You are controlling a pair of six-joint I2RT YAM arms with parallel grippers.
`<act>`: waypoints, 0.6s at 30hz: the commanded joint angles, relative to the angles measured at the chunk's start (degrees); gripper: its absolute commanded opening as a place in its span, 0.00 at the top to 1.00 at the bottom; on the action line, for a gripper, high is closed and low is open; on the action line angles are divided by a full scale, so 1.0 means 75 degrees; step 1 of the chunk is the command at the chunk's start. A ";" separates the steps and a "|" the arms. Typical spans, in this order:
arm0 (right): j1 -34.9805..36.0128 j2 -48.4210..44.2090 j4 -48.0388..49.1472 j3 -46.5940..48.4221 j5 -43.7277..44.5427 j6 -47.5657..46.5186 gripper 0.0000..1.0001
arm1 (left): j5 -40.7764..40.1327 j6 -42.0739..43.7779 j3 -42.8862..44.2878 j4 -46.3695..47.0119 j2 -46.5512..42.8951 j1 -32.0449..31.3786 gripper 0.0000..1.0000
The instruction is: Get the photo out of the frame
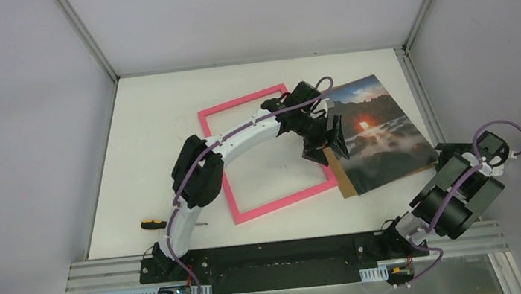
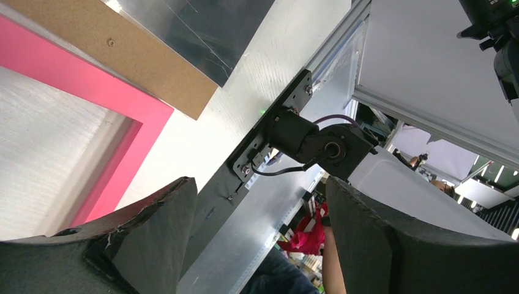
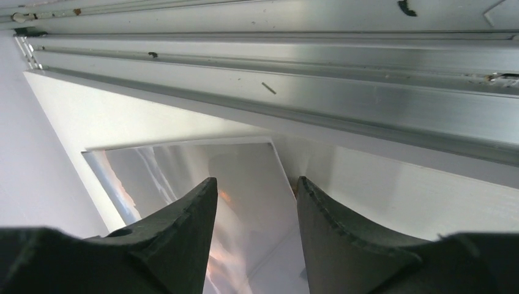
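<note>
The photo (image 1: 379, 132) lies flat on the white table (image 1: 158, 129), outside the pink frame (image 1: 286, 200) and to its right. Its brown board edge sits against the frame's right side. The frame holds nothing; bare table shows through it. My left gripper (image 1: 329, 147) hovers over the photo's left edge, open and empty. The left wrist view shows the open gripper (image 2: 260, 184), the frame corner (image 2: 79, 79) and the board backing (image 2: 122, 55). My right gripper (image 1: 444, 153) is open by the photo's near right corner. In the right wrist view the gripper (image 3: 257, 184) points at the glossy photo (image 3: 159, 165).
A small orange-handled screwdriver (image 1: 153, 224) lies near the left arm's base. Aluminium rails (image 3: 306, 79) and white walls bound the table on the left, back and right. The black base plate (image 1: 285, 252) runs along the near edge.
</note>
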 commanded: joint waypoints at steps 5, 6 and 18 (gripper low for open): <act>0.0378 -0.0884 0.0740 0.0681 0.0236 -0.0269 0.47 | 0.0313 0.0036 0.0190 -0.0010 -0.0438 0.0073 0.22; 0.0423 -0.0960 0.0656 0.0665 0.0284 -0.0250 0.47 | 0.0317 0.0030 0.0203 -0.0004 -0.0429 0.0077 0.22; 0.0990 -0.1392 0.0340 -0.0001 0.0391 0.0215 0.46 | 0.0314 0.0041 0.0199 -0.0004 -0.0355 0.0071 0.22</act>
